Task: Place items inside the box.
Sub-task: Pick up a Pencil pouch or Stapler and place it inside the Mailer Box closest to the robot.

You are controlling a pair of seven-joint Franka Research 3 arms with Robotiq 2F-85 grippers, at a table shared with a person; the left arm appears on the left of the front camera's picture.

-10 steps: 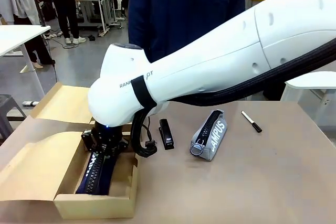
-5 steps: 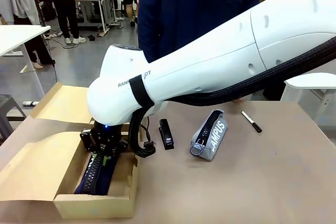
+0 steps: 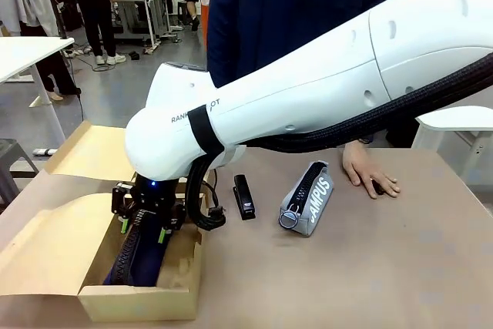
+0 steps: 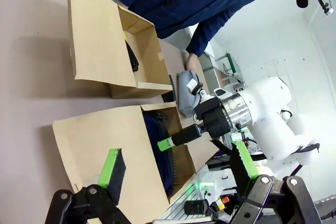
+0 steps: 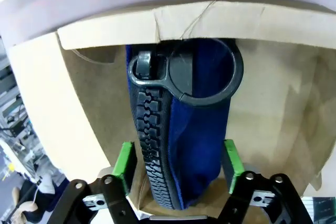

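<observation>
The navy pouch (image 5: 178, 129) lies lengthwise inside the box (image 3: 139, 302), at the lower left of the front view, with its zip facing up and its ring pull against the box's end wall. The step in hand appears to be letting go of it and getting clear. That is best done with a straight lift, keeping both pads off the fabric so that neither the zip teeth nor the ring catch and drag the pouch back out. The lift should also stay clear of the cardboard walls and the open flap.

The right end effector (image 3: 142, 230) stands wide open just above the pouch. Its green pads sit one on each side, close by the cloth, and grip nothing. The left end effector (image 4: 178, 163) is also spread wide and empty.

On the counter (image 3: 347, 267), a grey pouch (image 3: 308, 198) and a black stapler (image 3: 244, 196) wait near mid-frame. Further right, a person's hand (image 3: 368, 175) rests flat.
</observation>
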